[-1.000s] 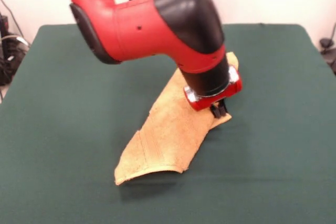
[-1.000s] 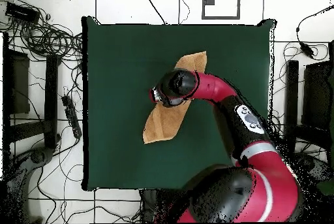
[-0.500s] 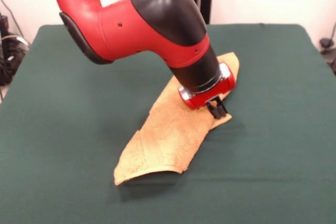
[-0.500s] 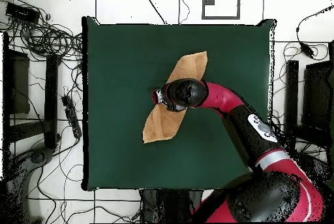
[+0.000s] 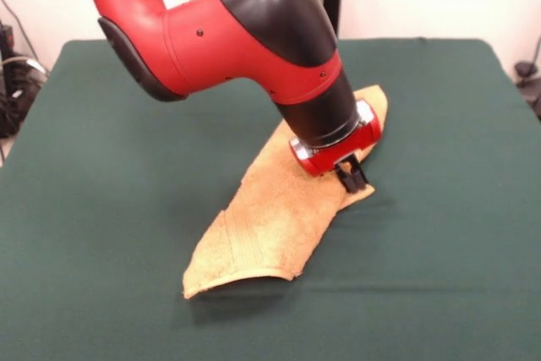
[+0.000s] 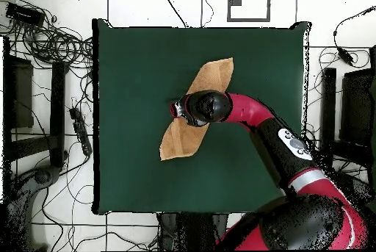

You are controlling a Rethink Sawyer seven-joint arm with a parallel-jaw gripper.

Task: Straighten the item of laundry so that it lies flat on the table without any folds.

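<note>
The red-and-black arm's tool has tilted and settled, tips down on the folded orange-tan terry towel stretching away diagonally on the dark green felt desk. Whether they're together I cannot tell; unfolding hasn't begun.

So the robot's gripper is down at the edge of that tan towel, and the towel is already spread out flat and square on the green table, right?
Not quite. The gripper is indeed down at the towel's edge on the green table, but the towel is not spread flat and square. The front view shows it folded over into a long narrow strip, with its near end curling up off the table.
</note>
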